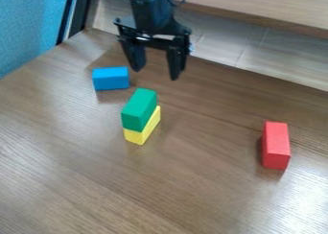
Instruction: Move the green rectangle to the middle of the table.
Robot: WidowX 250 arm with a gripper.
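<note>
The green rectangular block [139, 109], smooth and probably painted wood, sits left of centre in the frame, on top of a yellow rectangular block [146, 131] that looks to be of the same make. Nothing holds it, so the move itself is undone: the grasp, the lift off the yellow block, the carry towards the middle and the setting down are all left to do.

The green block is a plain, straight-edged bar in one even, deep green, paler on its upper face. It lies with its length running from lower left to upper right, roughly in line with the yellow one, whose side and near end show beneath it. It looks level and steady.

Just above the pair in the frame hangs the black two-finger hand [156, 71], its fingers spread well apart with nothing between them. It is near the green block without touching it.

Farther out, a blue rectangular block [111, 78] lies to the upper left, near the stack but apart from it, and a red rectangular block [276, 146] lies well off at the right. All of this rests on the brown wood-grain tabletop [192, 190].
</note>
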